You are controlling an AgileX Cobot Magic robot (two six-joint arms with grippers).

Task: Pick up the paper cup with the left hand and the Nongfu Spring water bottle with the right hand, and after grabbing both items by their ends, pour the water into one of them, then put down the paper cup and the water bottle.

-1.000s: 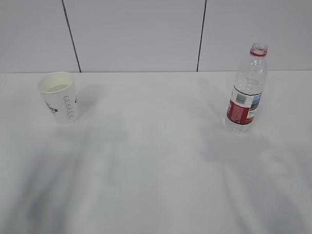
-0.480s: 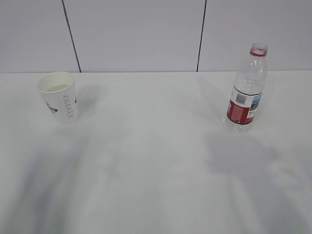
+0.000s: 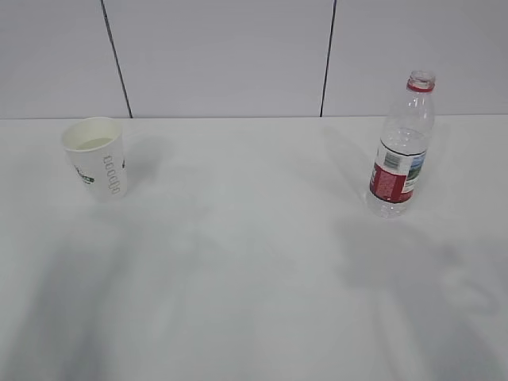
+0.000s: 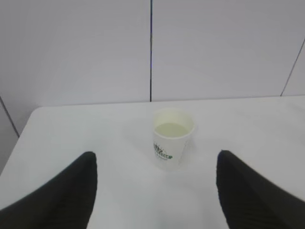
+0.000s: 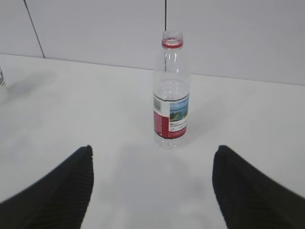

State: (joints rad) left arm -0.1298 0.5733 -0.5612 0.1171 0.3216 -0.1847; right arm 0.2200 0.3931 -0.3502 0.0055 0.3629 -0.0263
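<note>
paper cup (image 3: 95, 157) and water bottle (image 3: 402, 148) standing upright, well apart; left hand (image 4: 155, 191), right hand (image 5: 152, 191) jaws spread, empty; task not yet begun.

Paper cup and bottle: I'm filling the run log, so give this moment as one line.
paper cup: upright, untouched | Nongfu Spring water bottle: upright, capless, untouched | left hand: open | right hand: open

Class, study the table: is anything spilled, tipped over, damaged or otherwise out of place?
Nothing stands out. The paper cup stands upright, the capless water bottle stands upright well apart from it, and the table around them shows no spill.
</note>
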